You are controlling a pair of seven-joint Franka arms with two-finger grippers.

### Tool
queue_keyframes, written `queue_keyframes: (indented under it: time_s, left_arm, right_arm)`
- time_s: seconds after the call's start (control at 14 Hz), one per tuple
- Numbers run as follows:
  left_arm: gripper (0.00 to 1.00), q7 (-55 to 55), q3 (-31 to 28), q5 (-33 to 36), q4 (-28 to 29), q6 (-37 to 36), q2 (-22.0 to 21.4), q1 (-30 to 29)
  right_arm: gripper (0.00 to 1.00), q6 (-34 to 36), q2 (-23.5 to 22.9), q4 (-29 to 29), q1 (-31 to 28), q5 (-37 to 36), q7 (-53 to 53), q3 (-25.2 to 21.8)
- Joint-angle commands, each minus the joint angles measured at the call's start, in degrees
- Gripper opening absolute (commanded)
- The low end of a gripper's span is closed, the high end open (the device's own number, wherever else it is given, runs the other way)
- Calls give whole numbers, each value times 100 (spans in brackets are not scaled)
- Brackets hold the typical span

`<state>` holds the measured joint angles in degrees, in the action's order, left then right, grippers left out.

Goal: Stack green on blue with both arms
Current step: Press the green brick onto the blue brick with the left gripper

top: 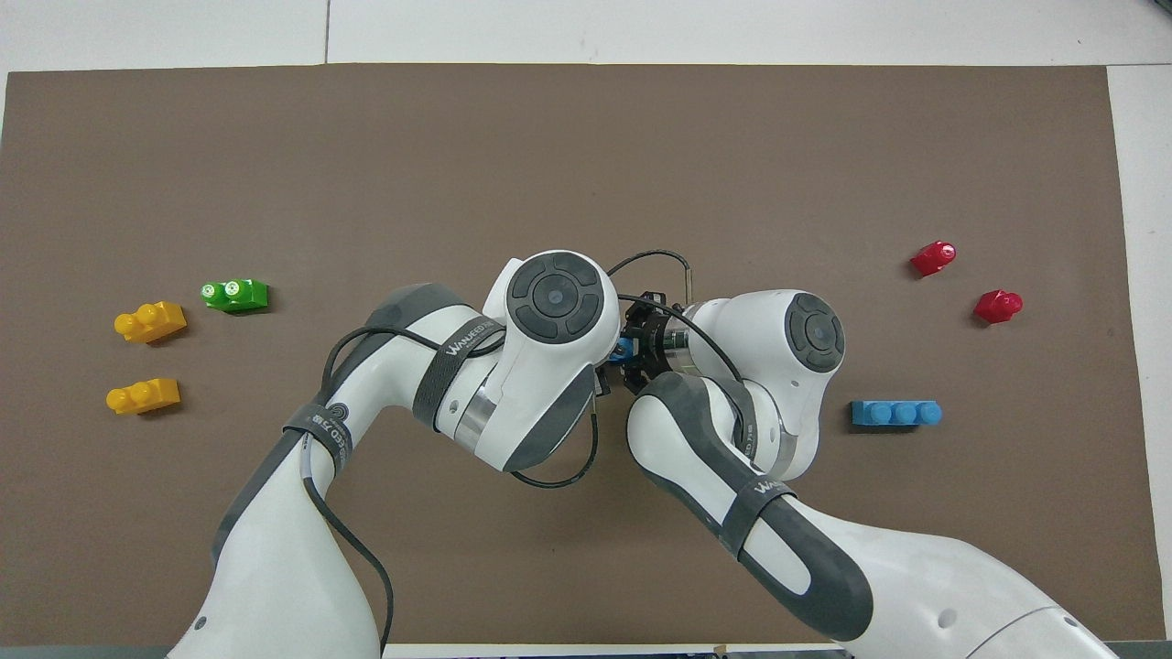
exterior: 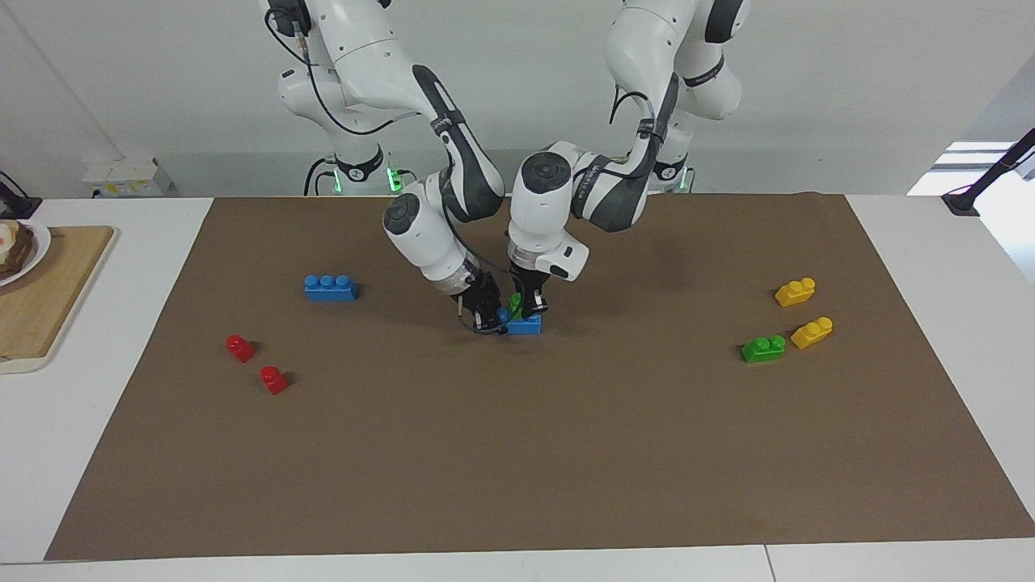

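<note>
Facing view: we see the white tabletop (exterior: 121, 453) filling the lower frame, with a brown mat (exterior: 517, 453) spread over most of it. The two white arms drop in from the top centre and meet at the middle of the frame. At the left edge a wooden board (exterior: 48, 295) carries a plate (exterior: 36, 250) with food.

The right arm, entering from the upper left, has its right gripper (exterior: 487, 315) closed on the end of a blue brick (exterior: 525, 325) that sits just left of frame centre. The left arm, entering from the upper right, has its left gripper (exterior: 527, 305) closed on a green brick (exterior: 515, 305), which we see pressed down against the top of that blue brick. In the overhead view both wrists cover the spot, and only a sliver of blue (top: 624, 347) shows between them.

A second blue brick (exterior: 330, 288) lies at centre left. At the right of the frame a second green brick (exterior: 763, 348) lies just beside one yellow brick (exterior: 812, 332), with another yellow brick (exterior: 795, 292) a little above. Two small red bricks (exterior: 240, 347) (exterior: 274, 379) lie at lower left.
</note>
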<state>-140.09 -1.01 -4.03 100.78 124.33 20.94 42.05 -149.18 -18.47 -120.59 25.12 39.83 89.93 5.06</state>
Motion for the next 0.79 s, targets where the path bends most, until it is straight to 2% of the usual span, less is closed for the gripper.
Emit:
queue_keyframes:
  time_s: [0.0, 0.71]
  left_arm:
    - [0, 183, -66, 61, 38, -58, 24, 57]
    - [0, 913, -48, 52, 389, 293, -46, 101]
  right_arm:
    - [0, -199, 18, -176, 37, 174, -125, 13]
    - [0, -190, 18, -176, 10, 182, -116, 13]
